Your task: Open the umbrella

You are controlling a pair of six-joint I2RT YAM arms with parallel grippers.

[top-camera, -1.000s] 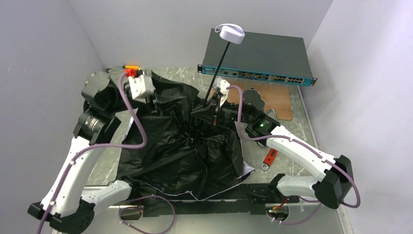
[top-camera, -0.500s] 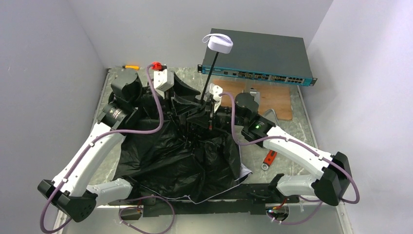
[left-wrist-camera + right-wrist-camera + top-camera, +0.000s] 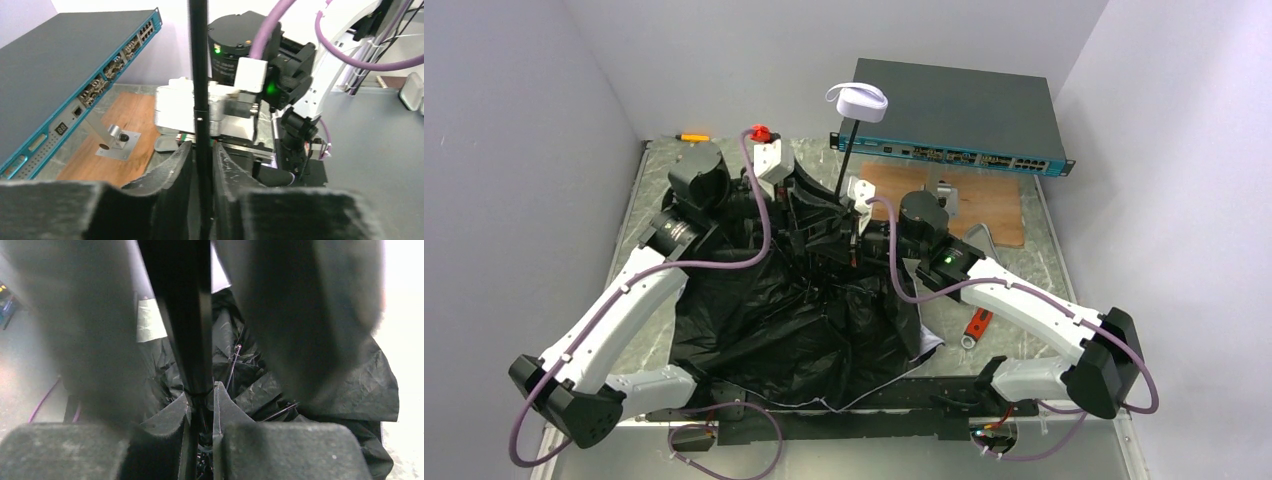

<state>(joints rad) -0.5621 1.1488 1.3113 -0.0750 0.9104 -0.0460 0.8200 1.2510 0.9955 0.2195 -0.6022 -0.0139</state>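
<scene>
- Black and slack over the middle of the table, with the left arm reaching over its left folds: canopy (image 3: 784,330) of the umbrella (image 3: 844,250), not yet spread. Could snag under that arm when pushed outward, jamming the ribs (image 3: 234,360).
- Dark grey box (image 3: 954,110) at far right, just behind the raised end. Liable to be struck if the umbrella tips farther back.
- Thin metal shaft (image 3: 199,75), rising steeply from the folds. Clamped low down by the right gripper (image 3: 200,395). Straddled by the left gripper (image 3: 201,150), jaws close on either side, actual contact impossible to tell. Might bend or slip through if pulled off-axis.
- Pale handle (image 3: 857,100) topmost, unheld; prone to swinging.
</scene>
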